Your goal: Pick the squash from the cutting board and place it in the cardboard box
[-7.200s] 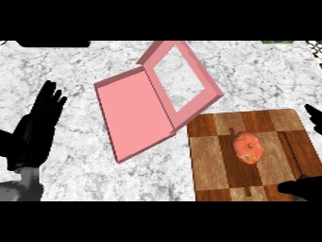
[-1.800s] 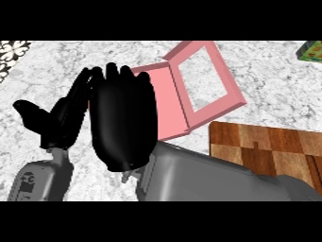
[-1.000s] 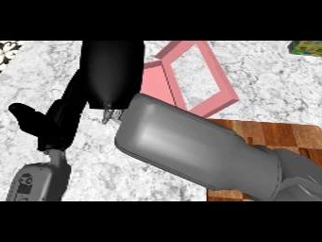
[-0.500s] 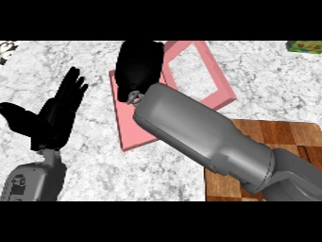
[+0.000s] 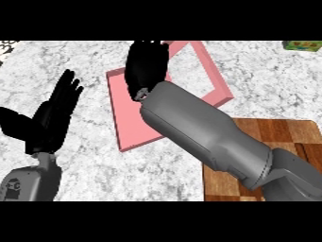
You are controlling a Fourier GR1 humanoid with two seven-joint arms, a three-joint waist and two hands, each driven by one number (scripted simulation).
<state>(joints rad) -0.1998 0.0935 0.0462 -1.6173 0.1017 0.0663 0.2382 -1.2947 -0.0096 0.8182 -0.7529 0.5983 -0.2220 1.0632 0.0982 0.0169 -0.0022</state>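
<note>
Hovering right hand (image 5: 146,66) over pink box (image 5: 132,118), grasp unclear | left hand (image 5: 48,118) fingers released | cutting board (image 5: 289,137)

no readable text, labels or numbers

You get even, bright light on the marble counter (image 5: 87,175), no clear source, no glare. Black hands lose all surface detail. Right forearm (image 5: 205,132) shows soft shading. Edges undistorted.
</note>
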